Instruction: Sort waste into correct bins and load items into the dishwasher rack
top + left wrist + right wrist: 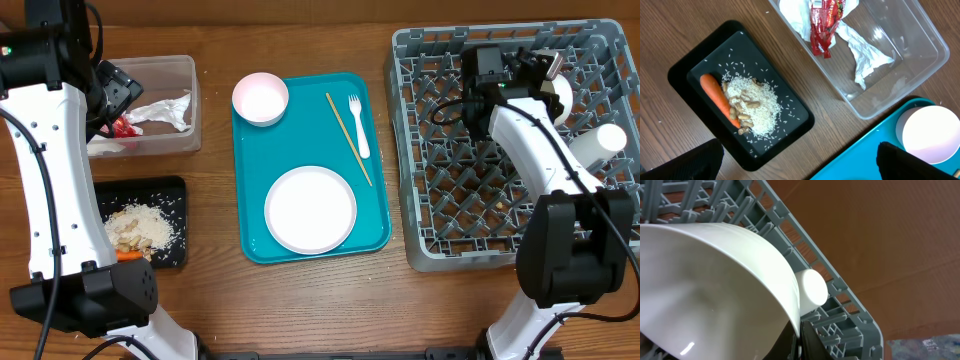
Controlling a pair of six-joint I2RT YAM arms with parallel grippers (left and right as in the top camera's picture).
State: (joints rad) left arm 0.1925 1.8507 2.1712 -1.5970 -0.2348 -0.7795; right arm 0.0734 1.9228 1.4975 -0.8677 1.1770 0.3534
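In rack (447, 210): bowl (715, 280) in R gripper (800, 339)

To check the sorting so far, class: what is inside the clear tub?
A crumpled white napkin and a red wrapper lie in the clear tub. Anything beneath the napkin is hidden.

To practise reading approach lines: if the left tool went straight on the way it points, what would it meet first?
Probably bare wooden table, between the shallow black rectangular tray and the teal serving tray; the open left tool hangs high, so depth is unclear.
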